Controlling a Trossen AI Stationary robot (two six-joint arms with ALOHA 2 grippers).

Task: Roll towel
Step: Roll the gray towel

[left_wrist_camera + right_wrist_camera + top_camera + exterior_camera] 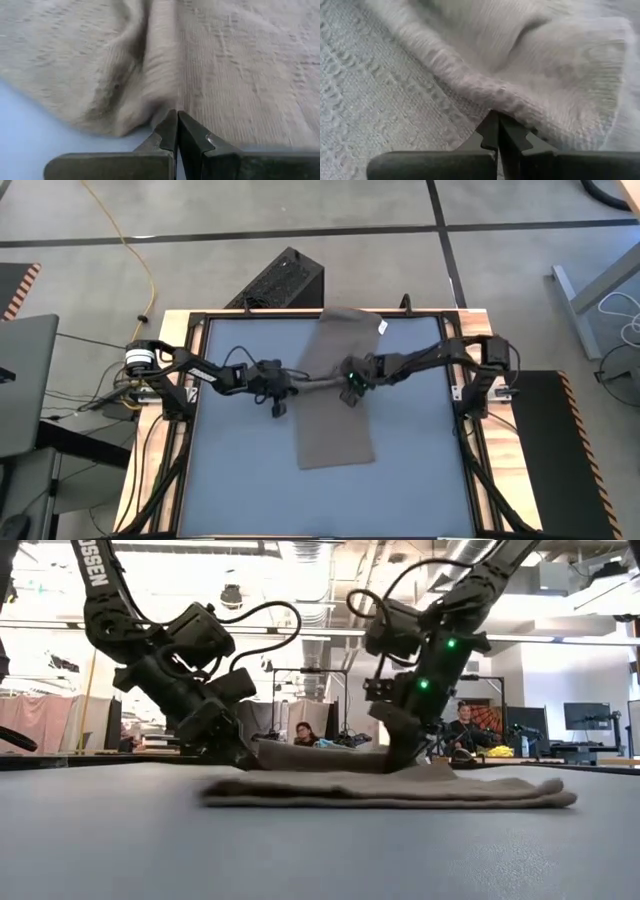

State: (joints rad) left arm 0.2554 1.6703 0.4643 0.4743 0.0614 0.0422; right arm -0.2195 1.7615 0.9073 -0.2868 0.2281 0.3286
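Observation:
The taupe towel point(336, 430) lies as a long strip from the table's far edge toward the near side, with a white tag point(382, 327) at its far right corner. A raised fold point(318, 381) runs across its middle. My left gripper point(283, 388) is shut at the fold's left end, and my right gripper point(350, 385) is shut at its right end. The low view shows the fold point(320, 755) standing a little above the flat towel point(480, 792) between the two grippers. My left gripper point(176, 114) pinches the left end of the raised fold point(159, 100) between its two shut fingers, coming from the table's left and slanting down. The fold is held up a little; the towel on both sides lies on the table. My right gripper point(496, 114) pinches the ridge of the fold point(506, 97) near the towel's right edge between its two shut fingers, coming from the table's right and slanting down. The ridge stands up a little; the rest of the towel lies flat.
The blue-grey table top point(240, 470) has bare room left, right and near of the towel. A black box point(282, 280) stands beyond the far edge. People point(462, 725) sit in the room behind the table.

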